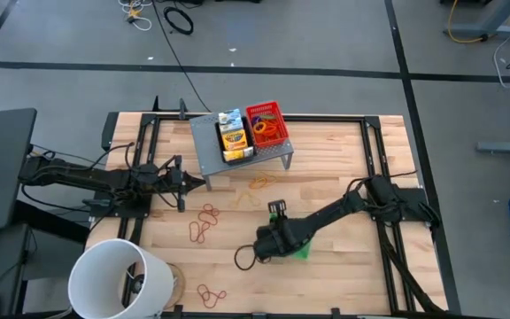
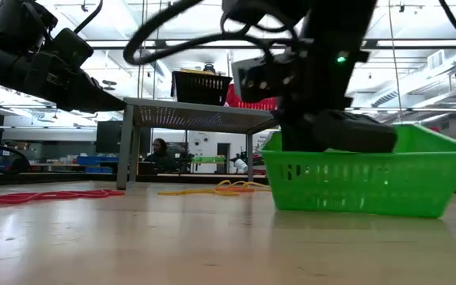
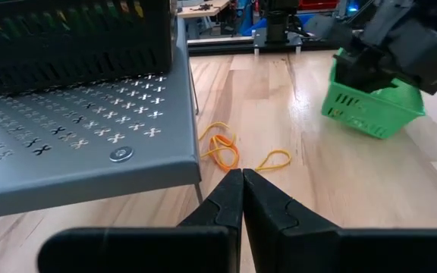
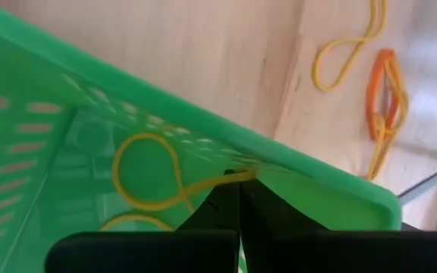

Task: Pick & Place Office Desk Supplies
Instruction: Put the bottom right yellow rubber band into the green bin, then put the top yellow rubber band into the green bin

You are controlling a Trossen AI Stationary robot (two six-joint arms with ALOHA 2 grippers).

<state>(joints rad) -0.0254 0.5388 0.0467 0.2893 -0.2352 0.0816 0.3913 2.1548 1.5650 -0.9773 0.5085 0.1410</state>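
Observation:
My right gripper (image 1: 280,245) reaches down into the green mesh tray (image 1: 302,252), which stands on the table's near middle, and is shut on a yellow rubber band (image 4: 149,180). A second yellow band (image 4: 127,221) lies in the tray. My left gripper (image 1: 190,182) is shut and empty, level beside the grey riser's (image 1: 237,155) left front corner. On the riser stand a black tray (image 1: 234,138) with the crayon box (image 1: 232,136) and a red tray (image 1: 266,125). Loose bands (image 1: 260,182) lie on the table. My right gripper pinches one end of the yellow rubber band (image 4: 237,177) between its two fingertips, coming from above and slanting down into the green tray. The rest of the band's loop trails slack over the tray's mesh floor.
Red-orange rubber bands (image 1: 203,222) lie left of the green tray, and more (image 1: 211,293) lie near the front edge. The big white bucket (image 1: 118,279) stands at the near left corner.

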